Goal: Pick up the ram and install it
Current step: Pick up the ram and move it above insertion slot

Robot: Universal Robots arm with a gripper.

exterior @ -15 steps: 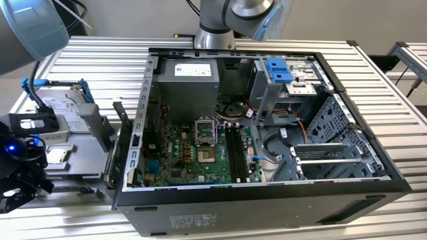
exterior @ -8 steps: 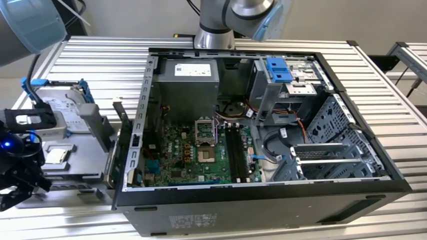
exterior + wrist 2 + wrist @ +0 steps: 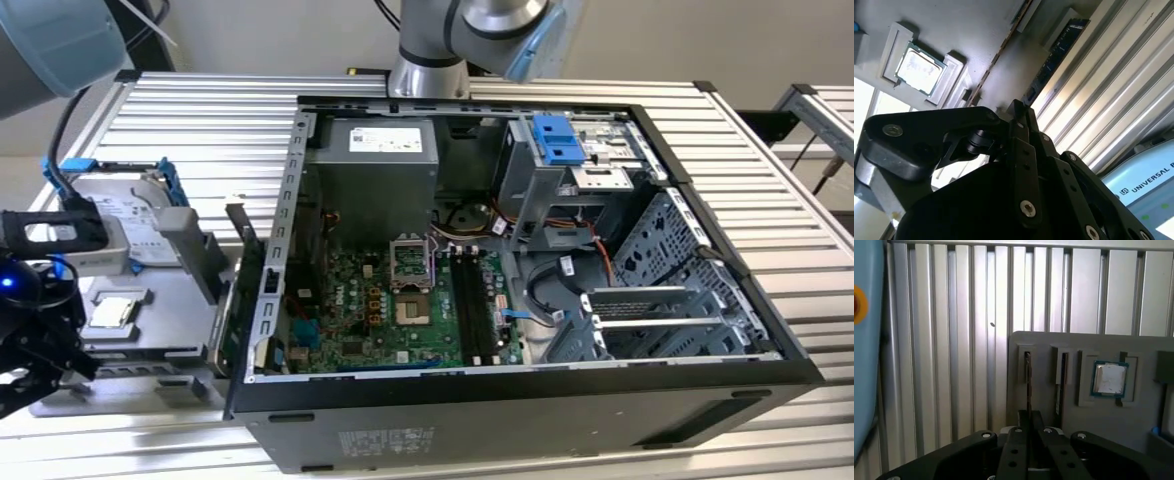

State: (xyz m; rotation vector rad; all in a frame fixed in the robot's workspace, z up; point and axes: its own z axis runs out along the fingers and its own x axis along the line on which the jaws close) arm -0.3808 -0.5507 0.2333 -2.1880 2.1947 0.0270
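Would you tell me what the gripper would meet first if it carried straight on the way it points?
The gripper would most likely meet the ram, standing on edge in the grey holder directly ahead in the first wrist view, though depth is unclear.

Your surface (image 3: 200, 110) (image 3: 954, 340) is a ribbed metal top made of long parallel slats. Two things lie directly on it. An open computer case (image 3: 534, 425) lies on its side with the open face up, covering the middle and most of the far part of the surface. A flat grey tray (image 3: 160, 345) (image 3: 1044, 345) lies just beside the case, toward the surface's edge on the exterior view's left. In the first wrist view, one edge of the tray runs square across the slats.
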